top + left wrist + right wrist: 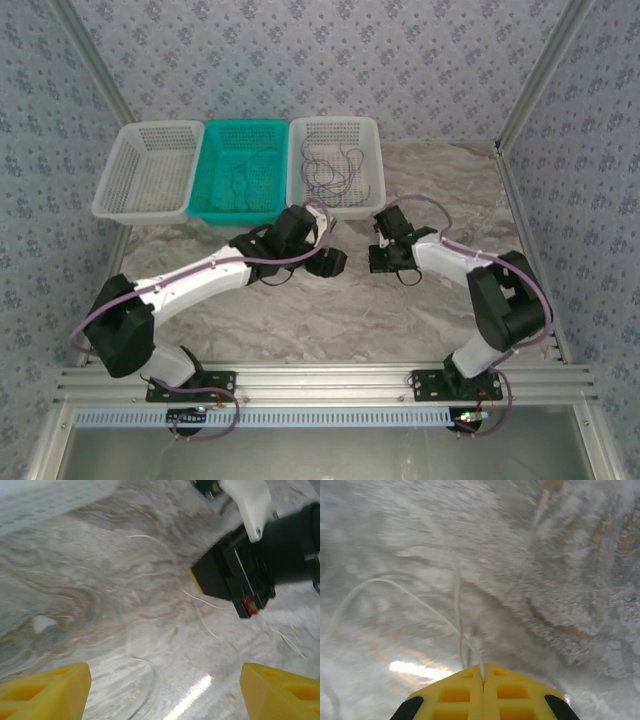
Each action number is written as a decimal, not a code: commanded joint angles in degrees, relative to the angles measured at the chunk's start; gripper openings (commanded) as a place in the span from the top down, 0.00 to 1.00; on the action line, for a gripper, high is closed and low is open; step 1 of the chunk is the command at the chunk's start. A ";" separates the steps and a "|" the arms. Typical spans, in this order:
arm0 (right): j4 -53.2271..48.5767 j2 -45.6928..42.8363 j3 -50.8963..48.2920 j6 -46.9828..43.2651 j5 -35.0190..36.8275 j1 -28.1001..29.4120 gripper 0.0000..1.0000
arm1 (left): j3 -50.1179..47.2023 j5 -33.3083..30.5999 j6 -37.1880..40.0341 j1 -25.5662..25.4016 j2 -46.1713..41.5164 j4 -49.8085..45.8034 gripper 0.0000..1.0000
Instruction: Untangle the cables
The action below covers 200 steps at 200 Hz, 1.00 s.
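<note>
1. The top camera sits high above and behind the arm bases [190, 385]. It looks down and forward across the whole table [300, 330] to the baskets [245, 124] at the far edge, a wide and distant view.
2. The left wrist camera rides low and close over the marble. It peers out between its own left fingers [45, 690], spread to the bottom corners, down at the marble, with the right gripper off to the upper right.
3. The right wrist camera is closer still, aimed steeply down and blurred. Its fingers are pressed together at the bottom edge on a white cable [420, 597].
4. All three views share the mid-table marble between the arms.
</note>
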 commanded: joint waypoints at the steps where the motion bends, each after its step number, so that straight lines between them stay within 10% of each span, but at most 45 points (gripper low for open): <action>1: 0.95 -8.63 -0.83 1.99 -6.14 0.04 1.00 | 1.25 14.45 5.60 -0.86 4.75 -2.07 0.21; 87: -6.22 -21.34 4.18 6.64 -5.77 -1.92 1.00 | 10.31 15.50 4.81 -6.05 25.94 1.51 0.20; 112: -8.24 -23.40 6.10 7.42 -5.15 -3.47 1.00 | 11.57 6.80 2.42 -6.23 27.95 -1.29 0.51; 133: -11.09 -24.69 7.55 9.74 -2.36 -6.02 1.00 | 9.45 2.20 1.57 -6.23 25.45 -1.01 1.00; 200: -20.74 -35.78 5.03 17.41 14.85 -17.34 1.00 | -1.49 -2.80 -2.67 7.75 -2.68 -2.54 1.00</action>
